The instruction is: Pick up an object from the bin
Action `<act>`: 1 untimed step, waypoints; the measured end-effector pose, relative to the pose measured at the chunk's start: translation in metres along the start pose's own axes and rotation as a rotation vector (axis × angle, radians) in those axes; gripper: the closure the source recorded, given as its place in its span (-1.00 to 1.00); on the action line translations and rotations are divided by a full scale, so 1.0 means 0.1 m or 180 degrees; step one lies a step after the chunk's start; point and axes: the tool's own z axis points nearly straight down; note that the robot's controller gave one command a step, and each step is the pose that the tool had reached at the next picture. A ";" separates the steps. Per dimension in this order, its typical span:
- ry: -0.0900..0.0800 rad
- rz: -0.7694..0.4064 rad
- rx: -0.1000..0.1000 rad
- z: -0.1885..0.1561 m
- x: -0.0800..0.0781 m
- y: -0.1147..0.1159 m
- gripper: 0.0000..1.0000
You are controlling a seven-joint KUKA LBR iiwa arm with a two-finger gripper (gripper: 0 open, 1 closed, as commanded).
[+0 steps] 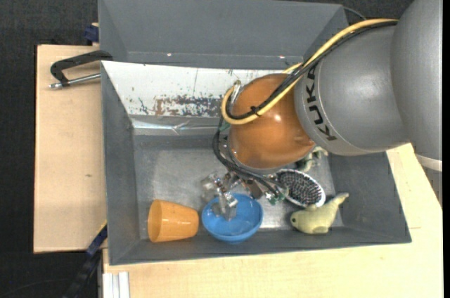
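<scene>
Four things crowd the lower edge of the bin, and the gripper hangs low over the bowl at lower centre, probably to take its rim; open or closed, I cannot tell.

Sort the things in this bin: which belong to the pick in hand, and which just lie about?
Job in hand: gripper; blue bowl under it.
Lying about: orange cup on its side, left of the bowl; black brush; yellowish toy, right.
</scene>
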 end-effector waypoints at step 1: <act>-0.0037 -0.0098 0.0010 -1.13 -0.06 -0.08 1.00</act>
